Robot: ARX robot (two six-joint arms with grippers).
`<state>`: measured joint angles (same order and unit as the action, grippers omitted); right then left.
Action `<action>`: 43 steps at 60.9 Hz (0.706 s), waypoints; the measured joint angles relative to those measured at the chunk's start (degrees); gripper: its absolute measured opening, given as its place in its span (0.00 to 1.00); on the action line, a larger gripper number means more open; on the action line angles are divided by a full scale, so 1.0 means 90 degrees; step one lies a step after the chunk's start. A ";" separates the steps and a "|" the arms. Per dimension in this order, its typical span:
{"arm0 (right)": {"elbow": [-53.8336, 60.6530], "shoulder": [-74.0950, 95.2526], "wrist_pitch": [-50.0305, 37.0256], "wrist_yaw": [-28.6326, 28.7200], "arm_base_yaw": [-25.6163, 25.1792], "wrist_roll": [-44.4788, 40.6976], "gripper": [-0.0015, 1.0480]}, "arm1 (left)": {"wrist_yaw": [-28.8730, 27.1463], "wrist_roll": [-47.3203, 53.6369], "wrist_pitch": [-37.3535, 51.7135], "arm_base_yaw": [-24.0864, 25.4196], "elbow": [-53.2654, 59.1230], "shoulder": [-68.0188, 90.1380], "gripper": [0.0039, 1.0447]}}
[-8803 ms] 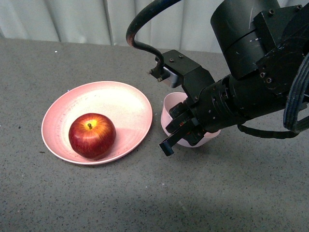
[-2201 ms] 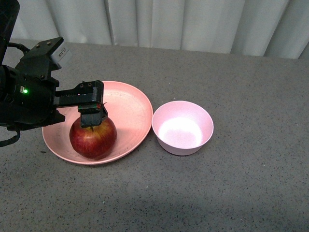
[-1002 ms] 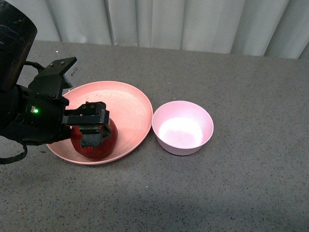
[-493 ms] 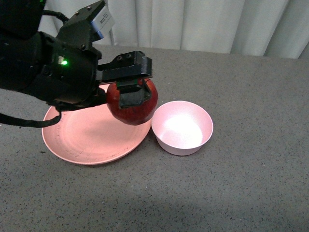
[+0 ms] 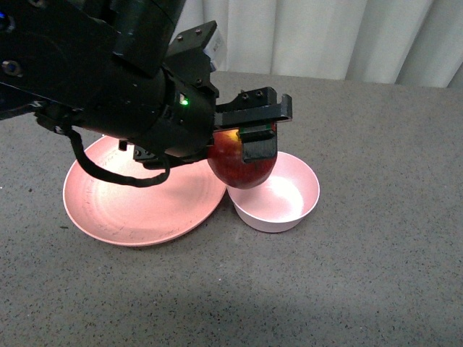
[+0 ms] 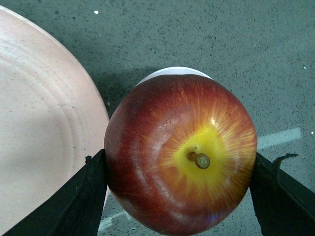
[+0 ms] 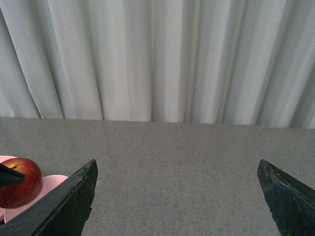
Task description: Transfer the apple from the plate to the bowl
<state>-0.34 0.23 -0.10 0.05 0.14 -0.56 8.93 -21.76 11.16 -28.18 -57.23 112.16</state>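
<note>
My left gripper (image 5: 249, 148) is shut on the dark-red apple (image 5: 239, 165) and holds it in the air over the left rim of the pale pink bowl (image 5: 286, 199). In the left wrist view the apple (image 6: 179, 152) fills the space between the two black fingers (image 6: 91, 191), stem and yellow patch facing the camera, with a sliver of the bowl's rim (image 6: 172, 72) behind it. The salmon-pink plate (image 5: 130, 202) lies empty to the left of the bowl; it also shows in the left wrist view (image 6: 39, 128). My right gripper (image 7: 177, 196) is open and empty, away from the objects.
The grey speckled tabletop (image 5: 347, 275) extends around the plate and bowl. A white pleated curtain (image 5: 325, 36) hangs behind the table's far edge. In the right wrist view the apple (image 7: 19, 183) and bowl (image 7: 29, 201) show at the far lower left.
My left gripper closed on the apple in the plate, lifted it and carried it right, from over the plate's right edge to over the bowl's left rim. The plate is left empty.
</note>
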 joint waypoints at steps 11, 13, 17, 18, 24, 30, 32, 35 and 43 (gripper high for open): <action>0.0000 0.0000 0.0000 0.0002 0.0000 0.0000 0.91 | -0.0092 0.0044 -0.0112 -0.0151 -0.0226 0.0313 0.70; 0.0000 0.0000 0.0000 0.0002 0.0000 0.0000 0.91 | -0.0136 0.0061 -0.0129 -0.0158 -0.0255 0.0350 0.70; 0.0000 0.0000 0.0000 0.0002 0.0000 0.0000 0.91 | -0.0165 0.0070 -0.0158 -0.0158 -0.0296 0.0398 0.70; 0.0000 0.0000 0.0000 0.0002 0.0000 0.0000 0.91 | -0.0160 0.0073 -0.0160 -0.0158 -0.0301 0.0403 0.70; 0.0000 0.0000 0.0002 0.0000 0.0000 0.0000 0.91 | -0.0163 0.0078 -0.0168 -0.0158 -0.0347 0.0418 0.70; 0.0000 0.0000 0.0000 0.0002 0.0000 0.0000 0.91 | -0.0151 0.0078 -0.0172 -0.0158 -0.0357 0.0418 0.88; 0.0000 0.0000 0.0000 0.0002 0.0000 0.0000 0.91 | -0.0141 0.0075 -0.0170 -0.0158 -0.0357 0.0415 0.94; 0.0000 0.0000 0.0000 0.0002 0.0000 0.0000 0.91 | -0.0138 0.0073 -0.0168 -0.0148 -0.0355 0.0403 0.95; 0.0000 0.0000 0.0000 0.0000 0.0000 0.0000 0.91 | -0.0095 0.0000 0.0049 -0.0075 -0.0204 0.0282 0.94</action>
<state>-0.34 0.23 -0.10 0.05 0.14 -0.56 8.08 -21.76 11.60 -28.86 -59.07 114.69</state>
